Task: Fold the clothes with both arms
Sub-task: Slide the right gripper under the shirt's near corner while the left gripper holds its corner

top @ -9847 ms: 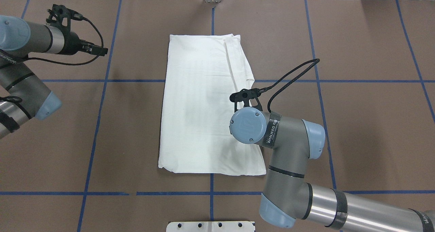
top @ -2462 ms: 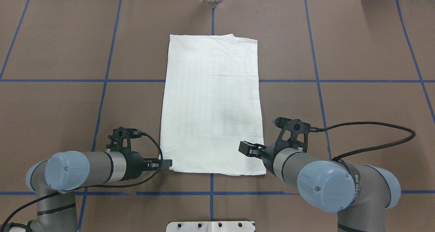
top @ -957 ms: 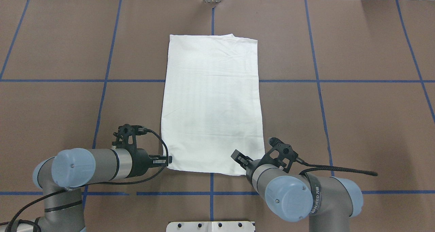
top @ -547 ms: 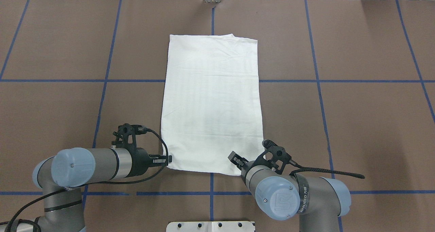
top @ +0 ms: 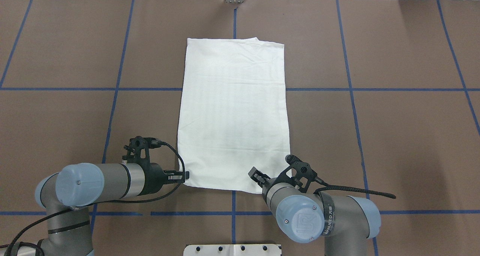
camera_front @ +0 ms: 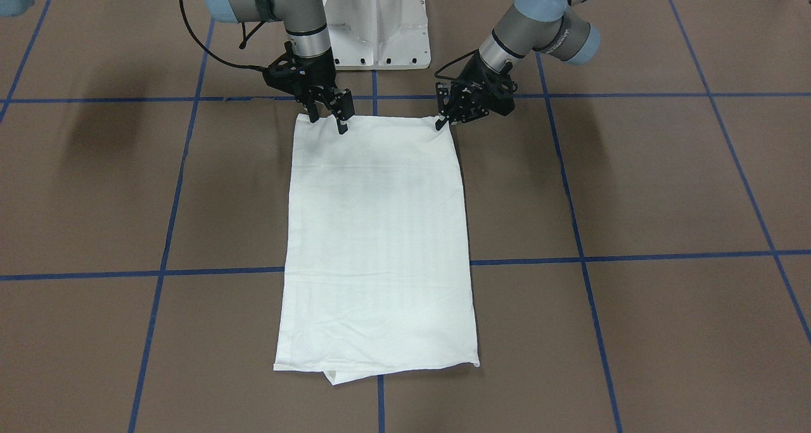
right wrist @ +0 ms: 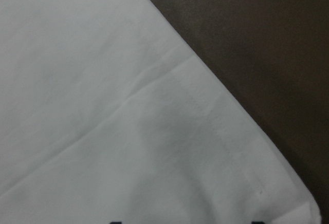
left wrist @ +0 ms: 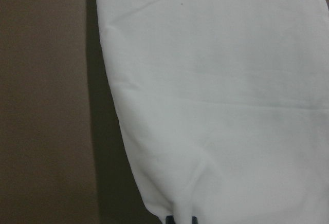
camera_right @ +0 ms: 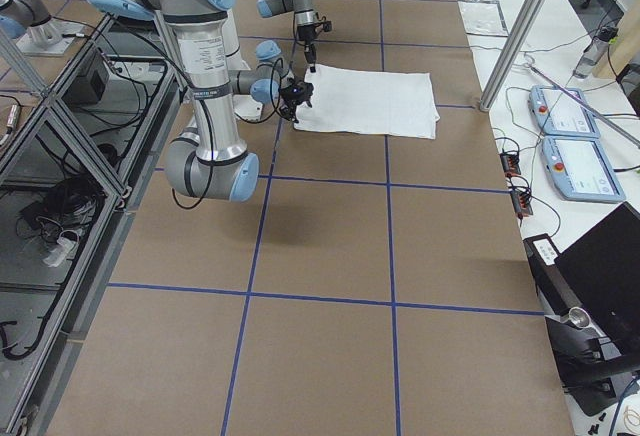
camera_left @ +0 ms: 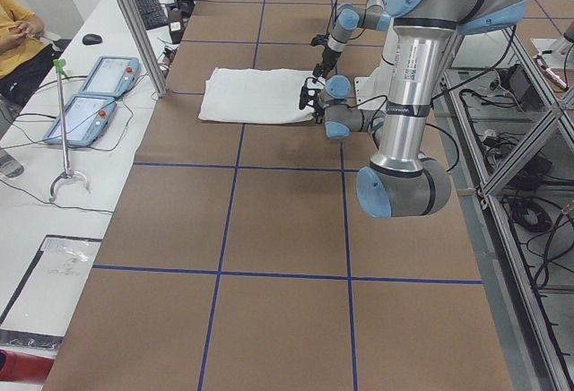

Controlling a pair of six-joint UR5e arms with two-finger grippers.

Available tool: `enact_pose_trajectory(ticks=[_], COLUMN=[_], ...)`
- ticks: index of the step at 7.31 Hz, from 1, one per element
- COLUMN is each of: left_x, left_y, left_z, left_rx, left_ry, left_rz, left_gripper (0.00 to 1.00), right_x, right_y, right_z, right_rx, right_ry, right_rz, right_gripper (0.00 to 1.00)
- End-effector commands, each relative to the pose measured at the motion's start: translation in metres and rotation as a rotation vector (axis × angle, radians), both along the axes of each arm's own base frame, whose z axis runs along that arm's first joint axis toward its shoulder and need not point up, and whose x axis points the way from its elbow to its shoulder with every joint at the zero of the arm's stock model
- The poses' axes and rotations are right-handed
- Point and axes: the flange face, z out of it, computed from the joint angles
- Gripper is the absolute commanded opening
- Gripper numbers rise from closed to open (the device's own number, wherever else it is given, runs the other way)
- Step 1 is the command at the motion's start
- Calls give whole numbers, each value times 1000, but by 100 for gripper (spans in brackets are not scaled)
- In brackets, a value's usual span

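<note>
Right end effector (top: 257,174) has slid onto white T-shirt (top: 232,110) hem (fingers apart); left end effector (top: 184,176) clamps its corner; crosswise fold pending.

A robotics lab: grid-taped table (camera_left: 287,230), teach pendants (camera_left: 82,115), aluminium framing (camera_left: 134,23).

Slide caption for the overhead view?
Left hand and right hand at near corners of folded white shirt.

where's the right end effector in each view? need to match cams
Front-facing: right end effector, upper left, at a T-shirt corner.
Overhead: lower centre-right.
Exterior left: the far, small one.
Exterior right: the near one.
Left wrist: absent.
Right wrist: fabric only; unclear.
Landmark: T-shirt's robot-side edge.
</note>
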Motion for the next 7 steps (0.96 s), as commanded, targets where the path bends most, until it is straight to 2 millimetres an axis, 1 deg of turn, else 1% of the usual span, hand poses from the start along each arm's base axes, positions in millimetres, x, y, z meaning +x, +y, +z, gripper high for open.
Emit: enact_pose_trajectory(ticks=[1,2,3,4,5,7], left_x=[-1,0,0,0,0,0], left_y=[0,0,0,0,0,0], left_z=[0,-1,-1,-2,-2,-3], left_rx=[0,0,0,1,2,2], left_ry=[-1,1,1,3,5,5], left_rz=[0,0,0,0,0,0], left_gripper=[0,0,0,0,0,0], right_x=[0,-1,-1,-1,-2,-3], right_y=[-11,-14,-14,-14,-13,-12], right_z=[-17,-25,-26,-21,-20,-17], right_rx=[-2,-4,-8,-9,-9,-7], right_ry=[-14,-16,-20,-9,14,46], right_rz=[21,27,31,30,26,18], right_gripper=[62,54,48,49,57,61])
